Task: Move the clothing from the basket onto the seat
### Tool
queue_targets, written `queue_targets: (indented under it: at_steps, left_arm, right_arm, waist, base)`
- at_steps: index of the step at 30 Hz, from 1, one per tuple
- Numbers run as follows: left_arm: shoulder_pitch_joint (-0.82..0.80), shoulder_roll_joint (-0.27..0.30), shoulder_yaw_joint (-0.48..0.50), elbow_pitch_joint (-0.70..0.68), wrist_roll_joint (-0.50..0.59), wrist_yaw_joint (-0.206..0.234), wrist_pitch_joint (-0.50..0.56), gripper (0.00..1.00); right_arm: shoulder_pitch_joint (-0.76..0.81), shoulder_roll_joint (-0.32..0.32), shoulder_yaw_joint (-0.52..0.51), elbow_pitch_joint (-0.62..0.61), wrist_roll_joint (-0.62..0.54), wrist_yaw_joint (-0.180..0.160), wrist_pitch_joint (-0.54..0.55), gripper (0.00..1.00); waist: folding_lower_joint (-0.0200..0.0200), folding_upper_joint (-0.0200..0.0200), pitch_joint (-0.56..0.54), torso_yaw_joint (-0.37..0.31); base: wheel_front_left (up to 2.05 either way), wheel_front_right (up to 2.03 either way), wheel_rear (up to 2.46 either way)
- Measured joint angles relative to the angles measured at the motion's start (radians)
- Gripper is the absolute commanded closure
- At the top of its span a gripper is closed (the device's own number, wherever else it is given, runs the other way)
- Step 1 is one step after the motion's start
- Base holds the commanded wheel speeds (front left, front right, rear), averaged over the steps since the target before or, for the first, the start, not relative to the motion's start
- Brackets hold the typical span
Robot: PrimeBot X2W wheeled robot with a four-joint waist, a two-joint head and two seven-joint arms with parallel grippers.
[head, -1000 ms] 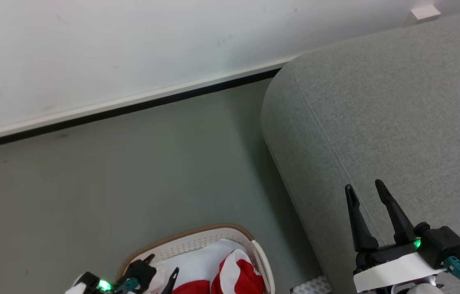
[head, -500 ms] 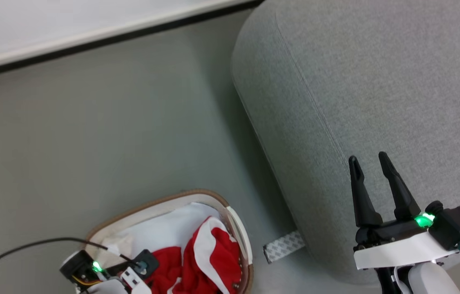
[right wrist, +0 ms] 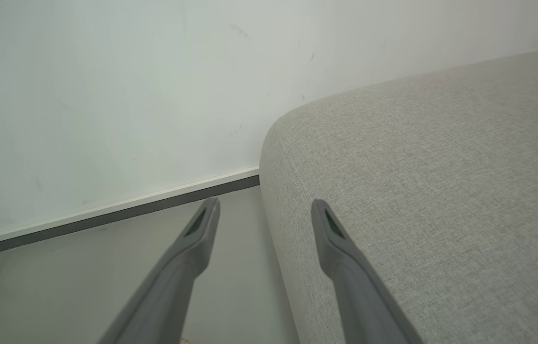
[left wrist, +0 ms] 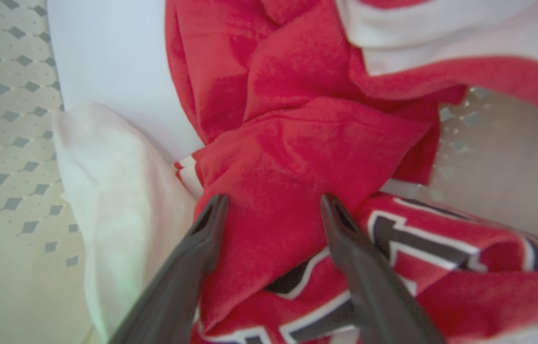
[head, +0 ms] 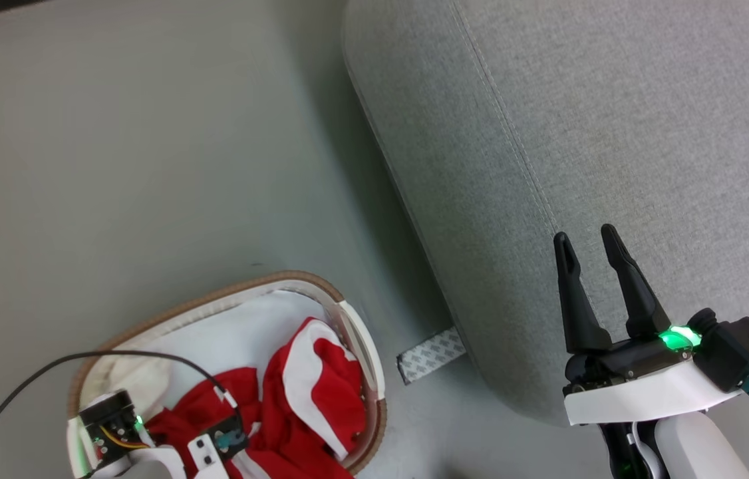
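The basket [head: 215, 301], cream with a brown rim, stands on the floor left of the seat [head: 614, 133]. Inside it lies the clothing [head: 321, 392], red with white trim, on a white cloth [head: 235, 326]. In the left wrist view my left gripper [left wrist: 274, 199] is open and pointing down into the basket [left wrist: 1, 119]. Its fingertips straddle a fold of the red clothing [left wrist: 297, 143], just above a jersey with black-and-white letters [left wrist: 422, 239]. My right gripper [head: 585, 235] hangs open and empty over the near edge of the grey seat [right wrist: 441, 167].
A strip of patterned tape [head: 431, 354] lies on the floor between basket and seat. A black cable [head: 15, 386] loops from my left wrist over the basket's left side. White wall and dark baseboard [right wrist: 106, 210] run behind the seat's corner.
The head camera has tilted down, so the whole picture has slid up. My left gripper has sunk deeper into the basket. Both grippers stay open, and the right one keeps its place over the seat.
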Motion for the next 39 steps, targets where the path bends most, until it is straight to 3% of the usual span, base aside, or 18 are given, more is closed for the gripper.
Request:
queue_targets:
  at_steps: [8,14,15,17,28,39]
  left_arm:
    - [-0.036,0.036,-0.124,0.016,-0.068,0.0,0.057,0.0]
    - [-0.055,0.044,-0.164,0.006,-0.103,0.0,0.018,0.0]
    - [-0.058,0.045,-0.166,0.007,-0.109,0.0,0.015,0.28]
    - [-0.06,0.047,-0.17,0.006,-0.117,0.0,0.003,1.0]
    - [-0.063,0.042,-0.176,0.011,-0.201,0.0,-0.051,1.0]
    - [-0.039,-0.086,-0.118,-0.018,-0.364,0.0,-0.224,1.0]
  right_arm:
    - [-0.008,0.0,0.017,-0.015,0.031,0.0,0.0,0.0]
    - [-0.006,0.0,0.001,-0.022,0.033,0.0,0.0,0.0]
    - [-0.006,0.0,-0.001,-0.023,0.033,0.0,0.0,0.0]
    - [-0.006,0.0,-0.002,-0.023,0.033,0.0,0.0,0.0]
    - [-0.027,0.0,0.015,0.0,0.025,0.0,0.0,0.0]
    - [-0.004,0.001,-0.044,0.056,-0.091,0.0,0.0,0.0]
  waist:
    - [0.0,0.0,0.078,-0.04]
    - [-0.0001,0.0,0.11,-0.044]
    - [-0.0001,0.0,0.113,-0.043]
    - [-0.0001,0.0,0.115,-0.042]
    - [-0.0002,0.0,0.061,-0.047]
    - [-0.0002,0.0,-0.098,0.035]
  base:
    - [0.0,0.0,0.0]
    - [0.0,0.0,0.0]
    - [0.0,0.0,0.0]
    - [0.0,0.0,0.0]
    - [0.0,0.0,0.0]
    - [0.0,0.0,0.0]
